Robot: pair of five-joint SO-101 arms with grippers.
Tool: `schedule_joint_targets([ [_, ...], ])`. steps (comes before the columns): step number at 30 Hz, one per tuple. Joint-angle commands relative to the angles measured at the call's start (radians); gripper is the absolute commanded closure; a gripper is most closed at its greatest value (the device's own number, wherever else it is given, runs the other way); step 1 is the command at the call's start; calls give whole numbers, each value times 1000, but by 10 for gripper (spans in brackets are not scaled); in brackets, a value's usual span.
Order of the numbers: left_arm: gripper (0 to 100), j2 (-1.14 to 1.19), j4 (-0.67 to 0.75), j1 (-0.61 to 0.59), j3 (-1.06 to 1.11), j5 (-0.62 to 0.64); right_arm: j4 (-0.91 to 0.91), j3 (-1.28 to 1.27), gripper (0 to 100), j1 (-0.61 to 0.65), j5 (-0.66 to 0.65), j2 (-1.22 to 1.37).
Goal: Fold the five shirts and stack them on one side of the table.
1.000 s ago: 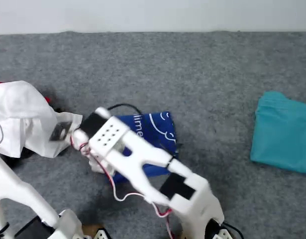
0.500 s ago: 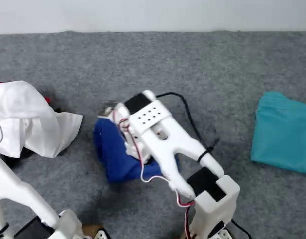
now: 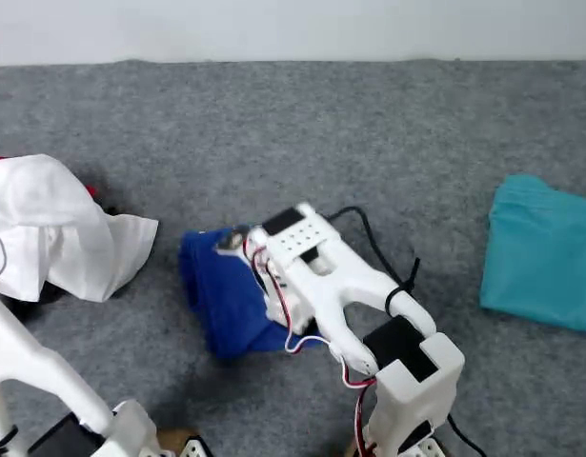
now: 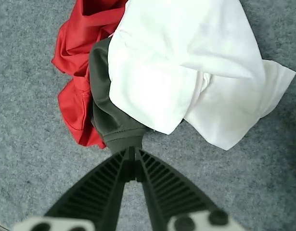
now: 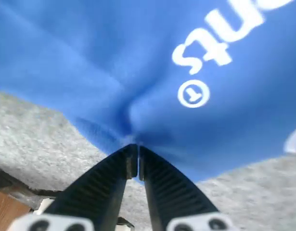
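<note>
Your right gripper is clamped on a bunched edge of the blue shirt mid-table, probably to drag a fold over. Left gripper is shut and empty, hovering by the unfolded pile, well apart from the folded teal shirt.

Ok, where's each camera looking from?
High view: overhead, looking down on the grey felt tabletop; white left arm and right arm show.
Left wrist view: on left arm, over black jaws shut and empty above the table by the dark grey cloth shirt.
Right wrist view: on right arm, jaws pinching blue printed cloth shirt.
High and right wrist share that blue shirt.
</note>
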State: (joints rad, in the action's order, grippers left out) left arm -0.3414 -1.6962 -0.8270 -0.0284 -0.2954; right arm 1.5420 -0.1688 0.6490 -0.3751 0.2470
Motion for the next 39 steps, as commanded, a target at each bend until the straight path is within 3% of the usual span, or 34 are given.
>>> schedule_joint_targets([
  [1,983,-34,23,2,-7,-8,88,236,985,5,-5,-62],
  [5,983,-34,23,2,-7,-8,124,394,985,62,46,-54],
  [12,983,-34,21,2,-7,-6,50,387,985,174,51,21],
  [17,983,-35,15,-2,-10,-5,-90,433,983,160,51,134],
  [21,983,-35,14,-5,-12,-5,-70,578,976,145,51,151],
  [28,983,-35,8,-5,-8,-3,-48,775,742,150,51,226],
  [39,983,-35,8,-5,-7,-3,-24,1122,734,154,51,527],
])
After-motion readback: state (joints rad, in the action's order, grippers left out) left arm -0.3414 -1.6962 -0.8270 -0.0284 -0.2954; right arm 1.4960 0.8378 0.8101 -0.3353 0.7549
